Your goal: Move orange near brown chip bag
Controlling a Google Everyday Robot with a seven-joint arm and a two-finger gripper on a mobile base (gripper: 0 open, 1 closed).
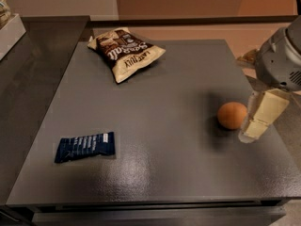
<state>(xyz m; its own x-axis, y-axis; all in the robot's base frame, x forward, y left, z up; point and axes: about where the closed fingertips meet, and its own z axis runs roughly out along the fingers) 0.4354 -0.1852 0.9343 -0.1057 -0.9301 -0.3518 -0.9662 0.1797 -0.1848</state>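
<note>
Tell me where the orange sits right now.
In the camera view, the orange lies on the right side of the grey table, just left of the gripper and far from the brown chip bag at the back left.

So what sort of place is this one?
Probably an office snack or break area: a plain grey counter holds a chip bag, an orange and a blue snack bar. The claw sits close beside the orange.
</note>
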